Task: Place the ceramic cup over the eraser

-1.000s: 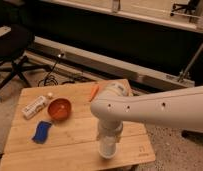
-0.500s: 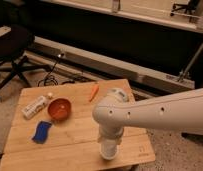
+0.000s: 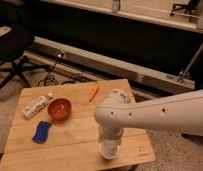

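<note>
The white ceramic cup (image 3: 109, 150) is at the front of the wooden table (image 3: 75, 140), close to its front edge, directly below my gripper (image 3: 109, 139). The gripper points straight down from the white arm (image 3: 160, 117), which reaches in from the right. The bulky wrist hides the gripper's tip, and I cannot tell whether the cup is held or standing on the table. The eraser is not in view; nothing black and striped shows on the table.
An orange bowl (image 3: 59, 108), a flat blue pad (image 3: 42, 131) and a white tube-like item (image 3: 35, 106) lie on the table's left part. An orange carrot-like piece (image 3: 94, 91) lies near the back edge. An office chair (image 3: 12, 55) and floor cables (image 3: 57, 77) are at the left.
The arm's wrist has sunk slightly towards the table. The cup stays at about the same spot near the front edge.
</note>
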`<state>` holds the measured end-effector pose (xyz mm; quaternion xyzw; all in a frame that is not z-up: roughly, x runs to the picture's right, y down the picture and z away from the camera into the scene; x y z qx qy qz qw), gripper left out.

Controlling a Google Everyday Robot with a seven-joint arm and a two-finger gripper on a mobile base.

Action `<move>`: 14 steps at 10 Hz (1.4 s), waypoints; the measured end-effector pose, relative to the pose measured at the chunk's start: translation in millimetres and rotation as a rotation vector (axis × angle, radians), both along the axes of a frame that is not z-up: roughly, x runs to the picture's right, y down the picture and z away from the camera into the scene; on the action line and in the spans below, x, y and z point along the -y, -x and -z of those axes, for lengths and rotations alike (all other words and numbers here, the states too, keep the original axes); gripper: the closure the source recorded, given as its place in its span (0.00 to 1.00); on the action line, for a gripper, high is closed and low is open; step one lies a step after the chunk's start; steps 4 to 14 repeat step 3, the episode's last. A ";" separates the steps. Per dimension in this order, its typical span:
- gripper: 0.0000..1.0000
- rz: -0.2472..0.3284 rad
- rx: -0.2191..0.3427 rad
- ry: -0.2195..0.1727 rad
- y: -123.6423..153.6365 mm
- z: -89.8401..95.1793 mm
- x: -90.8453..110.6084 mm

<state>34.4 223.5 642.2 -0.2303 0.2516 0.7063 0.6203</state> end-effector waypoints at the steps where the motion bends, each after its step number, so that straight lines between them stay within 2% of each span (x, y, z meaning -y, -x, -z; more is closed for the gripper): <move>1: 0.20 -0.020 0.009 0.003 2.0 0.2 0.8; 14: 0.20 -0.025 0.009 0.003 1.5 0.3 0.9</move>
